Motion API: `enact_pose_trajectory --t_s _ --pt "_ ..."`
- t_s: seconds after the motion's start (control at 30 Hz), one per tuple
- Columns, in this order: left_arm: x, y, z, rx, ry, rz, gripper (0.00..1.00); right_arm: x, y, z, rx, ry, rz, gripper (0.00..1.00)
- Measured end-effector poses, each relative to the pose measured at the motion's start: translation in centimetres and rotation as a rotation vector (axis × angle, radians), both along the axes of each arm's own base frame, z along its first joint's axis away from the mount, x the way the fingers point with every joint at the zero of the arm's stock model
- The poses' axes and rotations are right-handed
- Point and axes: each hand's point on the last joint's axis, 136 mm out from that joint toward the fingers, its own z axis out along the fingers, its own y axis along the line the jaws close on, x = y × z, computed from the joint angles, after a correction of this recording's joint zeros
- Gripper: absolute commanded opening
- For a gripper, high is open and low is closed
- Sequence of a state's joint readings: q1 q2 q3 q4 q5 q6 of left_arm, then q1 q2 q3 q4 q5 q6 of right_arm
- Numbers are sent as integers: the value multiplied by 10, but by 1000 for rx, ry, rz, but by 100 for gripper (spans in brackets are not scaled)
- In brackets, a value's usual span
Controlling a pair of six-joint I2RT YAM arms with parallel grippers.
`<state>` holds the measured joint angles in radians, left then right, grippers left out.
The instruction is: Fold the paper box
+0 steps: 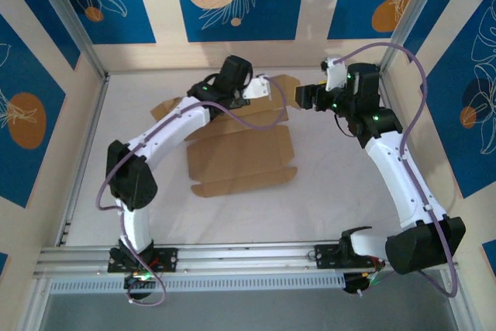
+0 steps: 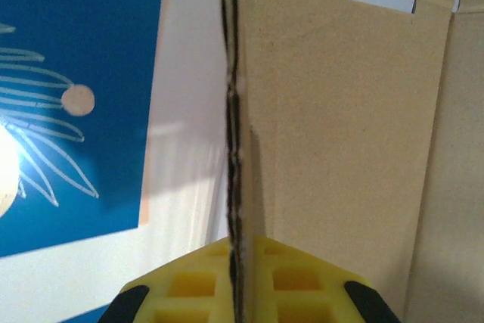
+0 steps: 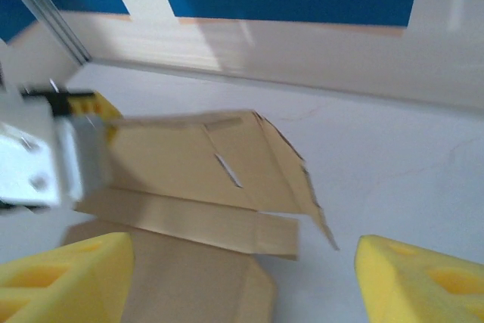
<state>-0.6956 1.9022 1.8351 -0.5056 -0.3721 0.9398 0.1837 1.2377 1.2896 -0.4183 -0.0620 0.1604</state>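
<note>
On table [image 1: 325,191], paper box [image 1: 240,156] unfolded.

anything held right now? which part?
The left gripper is shut on the paper box, pinching the edge of a raised flap on its far side. The right gripper is open and holds nothing.
</note>
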Motion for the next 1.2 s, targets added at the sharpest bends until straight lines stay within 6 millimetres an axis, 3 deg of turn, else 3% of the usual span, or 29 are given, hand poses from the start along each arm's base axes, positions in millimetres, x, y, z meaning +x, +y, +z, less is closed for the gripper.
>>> enact_pose_trajectory --t_s 0.1,0.23,0.43,0.73,0.9,1.03,1.13,1.2 --pt "-7 -11 -14 19 14 -37 0 -3 -4 0 225 134 -43 67" --pt "-12 -24 -15 -3 7 -73 0 -1 -1 -7 551 374 -85 68" --pt "-15 -30 -24 36 -10 -110 0 3 27 -40 848 741 -116 75" --pt "-19 -40 -24 43 -43 -129 0 1 46 -58 976 921 -186 65" --pt "-26 -46 -36 68 -54 -154 0 16 46 -67 1016 936 -227 40" --pt "-30 -47 -45 90 -58 -160 0 21 42 -71 1038 933 -275 28" --pt "-30 -47 -46 89 -65 -158 0 24 40 -73 1048 927 -302 30" --pt "-30 -46 -45 87 -72 -154 0 24 39 -75 1056 933 -317 43"
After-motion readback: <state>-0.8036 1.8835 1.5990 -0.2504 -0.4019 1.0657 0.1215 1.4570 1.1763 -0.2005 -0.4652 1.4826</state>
